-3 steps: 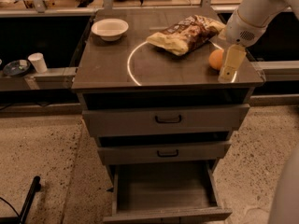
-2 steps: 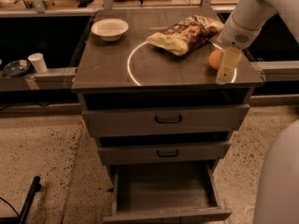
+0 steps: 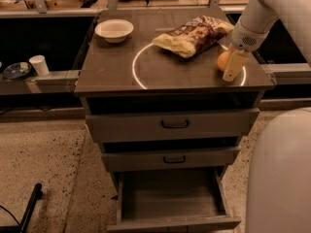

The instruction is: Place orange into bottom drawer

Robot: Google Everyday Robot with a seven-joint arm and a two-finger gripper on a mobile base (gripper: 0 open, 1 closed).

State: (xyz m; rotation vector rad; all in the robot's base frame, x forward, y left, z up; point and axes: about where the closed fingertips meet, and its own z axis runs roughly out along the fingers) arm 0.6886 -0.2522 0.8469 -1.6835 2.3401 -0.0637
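Observation:
The orange (image 3: 222,60) sits on the cabinet top (image 3: 112,72) near its right front corner, just inside the right edge of the white circle marking. My gripper (image 3: 229,72) reaches down from the upper right and stands right against the orange, covering its right side. The orange rests on the top and is not lifted. The bottom drawer (image 3: 175,223) is pulled out, and its grey tray interior holds nothing.
A crinkled chip bag (image 3: 192,35) lies behind the orange, and a white bowl (image 3: 114,29) is at the back left. The two upper drawers (image 3: 172,125) are shut. A white cup (image 3: 39,64) stands on a ledge at left. My white body (image 3: 279,174) fills the lower right.
My gripper has shifted a little to the left, closer over the orange. The orange, bag and drawers have not moved.

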